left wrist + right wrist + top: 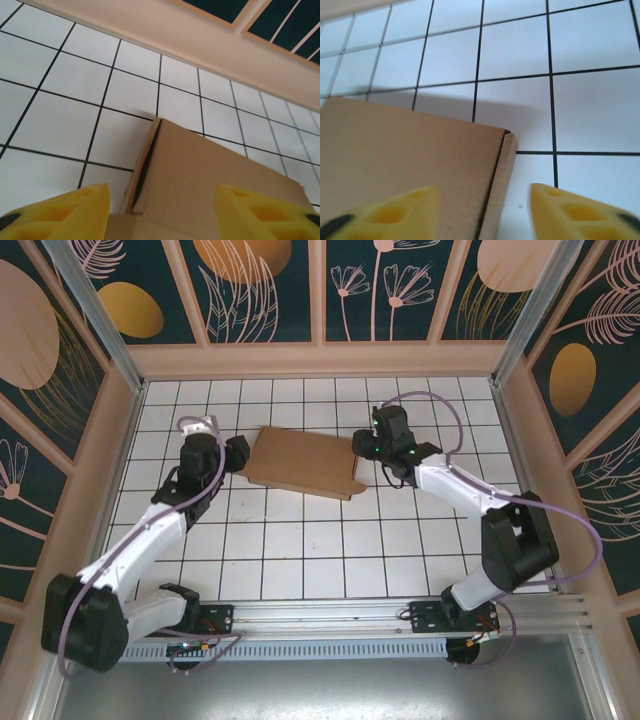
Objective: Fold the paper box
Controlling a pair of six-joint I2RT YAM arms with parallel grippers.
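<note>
2 claws, 1 paper box (pixel 303 462). Left claw (pixel 161 217): released, yellow fingers (pixel 60 212) spread, the box's left end lying between them; contact cannot be told. Right claw (pixel 485 215): released too, spread over the box's right corner. Box lies flat on the gridded tabletop (pixel 300 550), between both claws.

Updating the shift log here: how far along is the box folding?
Mostly done: the paper box lies on the gridded table as a slim, closed mailer. In hand: the left gripper and right gripper, both open, sit at its opposite ends. Left: the left wrist view shows a dark gap along an end flap, which probably needs pressing shut.
</note>
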